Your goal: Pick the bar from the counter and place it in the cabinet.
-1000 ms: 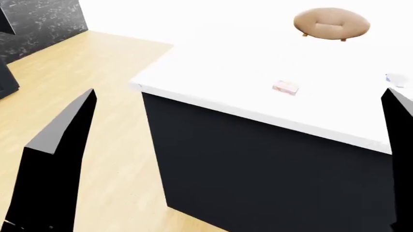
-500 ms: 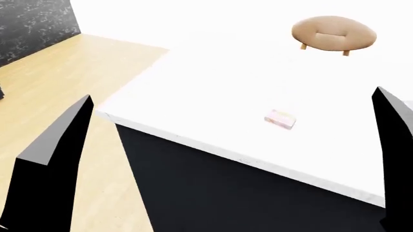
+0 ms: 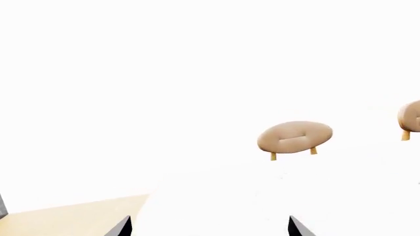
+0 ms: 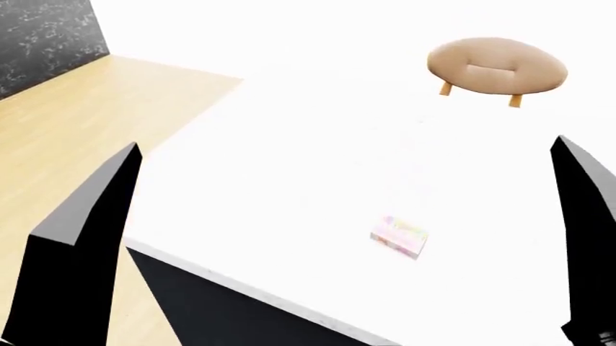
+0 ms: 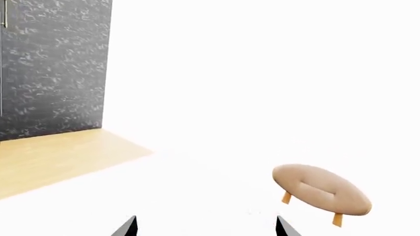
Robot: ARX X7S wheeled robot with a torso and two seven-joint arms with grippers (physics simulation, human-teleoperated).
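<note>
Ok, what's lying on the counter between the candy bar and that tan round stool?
Nothing: in the head view, only bare white counter lies between the bar and the stool.

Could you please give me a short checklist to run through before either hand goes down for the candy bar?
1. Bar located: ok, lying flat on the counter near its front edge, between the two arms in the head view.
2. Bar free of clutter: ok, nothing touches it; the tan round stool stands beyond the counter's far side.
3. Hands empty: ok, the left hand and right hand show separated fingertips with nothing between them.
4. Bar seen by a wrist camera: not ok, neither shows it.
5. Cabinet door state: cannot tell, no cabinet door is clearly in view.
</note>
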